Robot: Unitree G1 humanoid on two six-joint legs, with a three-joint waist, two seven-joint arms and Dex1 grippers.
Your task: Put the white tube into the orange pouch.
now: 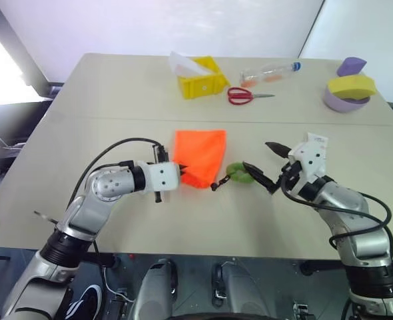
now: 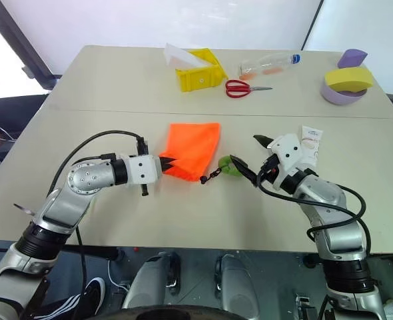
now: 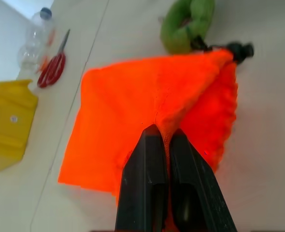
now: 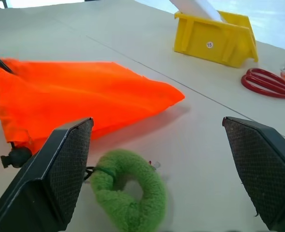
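A pale table (image 1: 116, 133) holds an orange pouch (image 1: 200, 157) lying flat near its centre, its black cord (image 2: 211, 176) running from its near corner toward 3 o'clock to a fuzzy green ring (image 2: 228, 165). The left gripper (image 1: 181, 175) reaches in from 9 o'clock; its two black fingers (image 3: 147, 188) are pressed together, pinching a fold of the pouch's near edge and pulling the fabric up into a ridge. The right gripper (image 1: 263, 167) hovers just beside the ring at 3 o'clock, its jaws spread wide with nothing between them. The white tube (image 2: 310, 141) lies flat on the table beyond the right gripper's wrist, at about 3 o'clock from the pouch and well apart from it. Toward 12 o'clock stand a yellow bin (image 1: 200, 80), red scissors (image 1: 243, 96) and a clear bottle (image 1: 270, 72). At 2 o'clock sits a purple bowl (image 1: 345, 101) with a yellow piece on it.
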